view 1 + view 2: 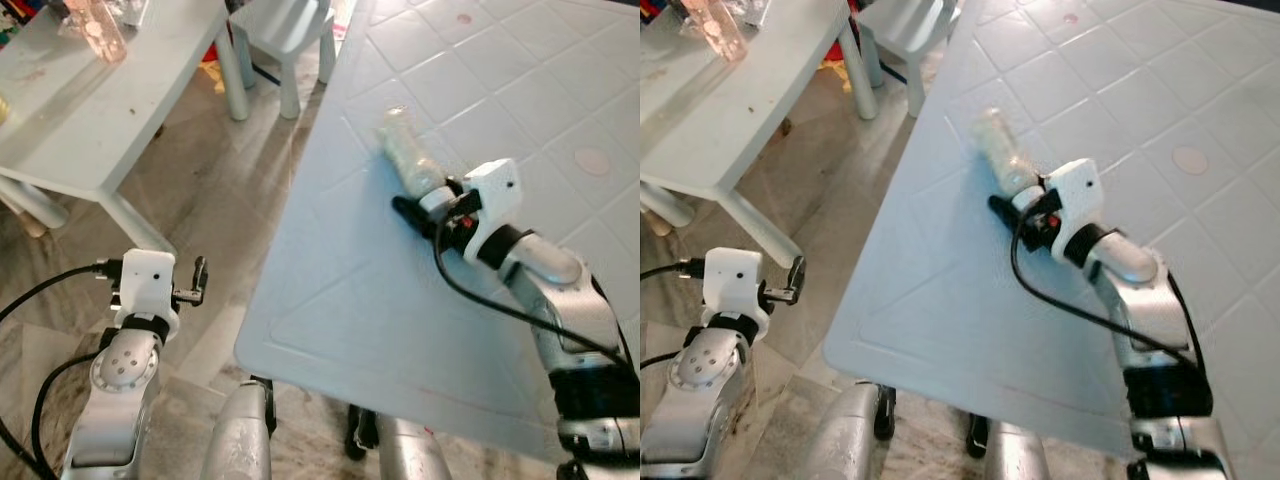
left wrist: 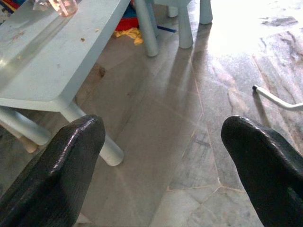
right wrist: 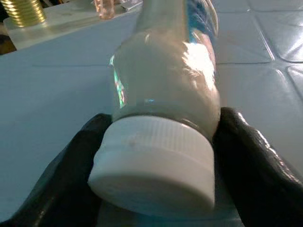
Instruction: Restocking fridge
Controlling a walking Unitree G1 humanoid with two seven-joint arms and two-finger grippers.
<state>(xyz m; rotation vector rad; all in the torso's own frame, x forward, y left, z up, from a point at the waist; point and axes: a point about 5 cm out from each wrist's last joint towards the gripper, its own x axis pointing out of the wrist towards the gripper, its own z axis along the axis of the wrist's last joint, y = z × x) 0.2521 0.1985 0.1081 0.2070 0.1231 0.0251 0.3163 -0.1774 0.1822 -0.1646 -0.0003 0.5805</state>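
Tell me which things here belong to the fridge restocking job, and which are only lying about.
Belong to the job:
- bottle, lying on the light blue table
- right gripper, jaws closed around the bottle at its white cap

Only lying about:
- small white table
- pink cup on it
- white chair
- left gripper, idle over the floor

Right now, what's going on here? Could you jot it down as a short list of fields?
Setting: pale blue table, stone floor
Item: clear bottle with white cap, lying on its side on the table
Right gripper: fingers either side of the bottle's cap end
Left gripper: open, over the floor beside the table
Nearby: small white table, white stool
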